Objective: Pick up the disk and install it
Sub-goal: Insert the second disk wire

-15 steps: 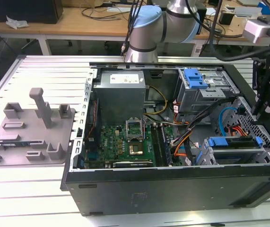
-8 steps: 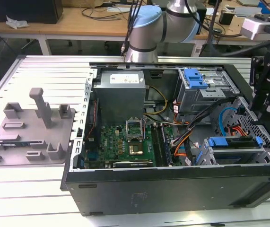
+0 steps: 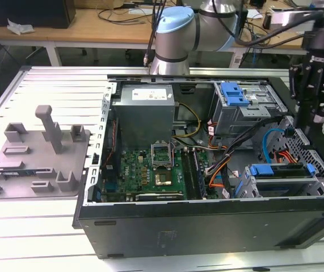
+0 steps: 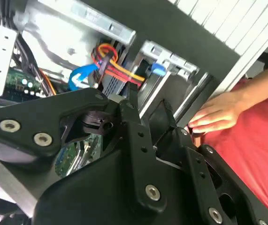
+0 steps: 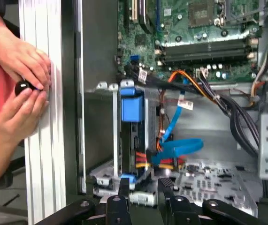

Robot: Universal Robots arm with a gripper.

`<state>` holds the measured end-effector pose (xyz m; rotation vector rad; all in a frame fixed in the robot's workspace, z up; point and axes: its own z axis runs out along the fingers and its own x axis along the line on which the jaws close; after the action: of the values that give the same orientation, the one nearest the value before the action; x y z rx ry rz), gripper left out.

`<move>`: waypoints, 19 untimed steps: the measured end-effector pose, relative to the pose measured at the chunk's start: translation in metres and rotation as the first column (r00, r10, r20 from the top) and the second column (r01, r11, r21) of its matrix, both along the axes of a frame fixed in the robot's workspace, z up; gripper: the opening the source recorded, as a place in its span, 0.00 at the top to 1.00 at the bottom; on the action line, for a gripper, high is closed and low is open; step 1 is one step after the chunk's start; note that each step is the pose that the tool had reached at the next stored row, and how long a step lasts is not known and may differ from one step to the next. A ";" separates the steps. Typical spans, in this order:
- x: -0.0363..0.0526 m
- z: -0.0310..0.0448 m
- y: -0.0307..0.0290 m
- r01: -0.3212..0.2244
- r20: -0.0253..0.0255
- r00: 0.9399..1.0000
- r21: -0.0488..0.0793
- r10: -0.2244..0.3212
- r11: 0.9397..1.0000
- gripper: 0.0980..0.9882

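No print can be read. The white label on the grey metal power supply box and the white tag on the blue cable carry marks too small to decipher.

Disk: bright blue plastic frame. Computer case: matt black metal. Gripper: matt black. Table: ribbed pale metal.

Grey fixture plate lies beside the open computer case.
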<state>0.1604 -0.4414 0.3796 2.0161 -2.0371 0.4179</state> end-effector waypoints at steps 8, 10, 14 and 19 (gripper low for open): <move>-0.0170 -0.0025 0.0121 0.000 0.000 1.000 -0.039 0.000 0.999 0.69; -0.0184 -0.0035 0.0120 0.000 0.000 1.000 -0.041 0.000 0.999 0.69; -0.0195 -0.0045 0.0120 0.000 0.000 1.000 -0.047 0.000 0.999 0.69; -0.0198 -0.0075 0.0119 -0.002 0.000 1.000 -0.058 0.002 0.998 0.69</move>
<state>0.1406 -0.4295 0.3721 1.9846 -1.9996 0.4716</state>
